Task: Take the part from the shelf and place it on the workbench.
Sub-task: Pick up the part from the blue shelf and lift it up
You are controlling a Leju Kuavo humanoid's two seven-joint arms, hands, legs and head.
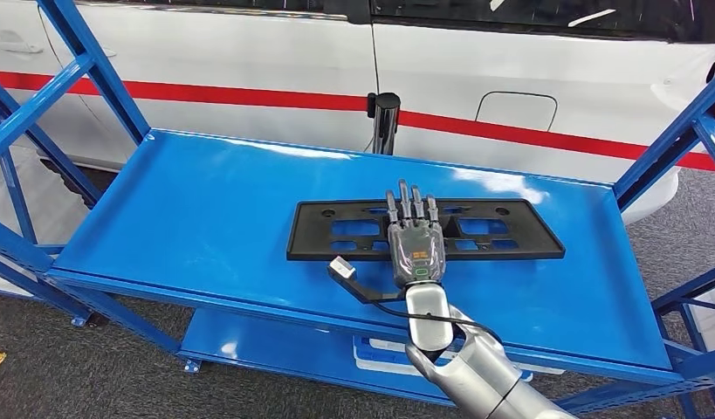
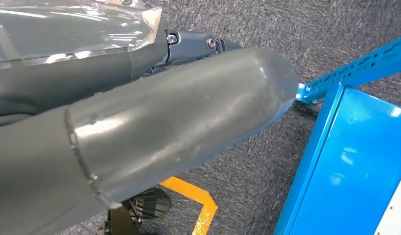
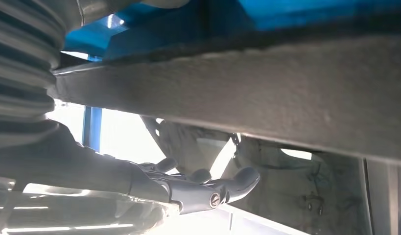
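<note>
Silver forearm metal rose from six o'clock in the head view and ended in the right hand (image 1: 416, 244), which lay palm down with its fingers stretched flat across to the far long edge of the part (image 1: 336, 237), a black rectangular frame with slotted windows. That part lay tilted on the upper deck of the blue shelf (image 1: 188, 218), its near edge raised, a little toward three o'clock of the deck's middle, its long side running from nine to three. The hand had the part between its thumb and fingers, so it read as grasping, though the fingers were still straight; that was a judgement only. A small grey tab on a dark cable (image 1: 342, 268) lay at nine o'clock of the wrist, its purpose unclear. Beyond the shelf at twelve o'clock stood a white vehicle body behind a red barrier belt. From the right wrist view the part's pale underside loomed blurred and back-lit, with the thumb beneath it. The left hand (image 2: 198, 44) hung beside the shelf frame over grey carpet, mostly hidden by its own thick thumb, so its state could not be told. No table appeared.
</note>
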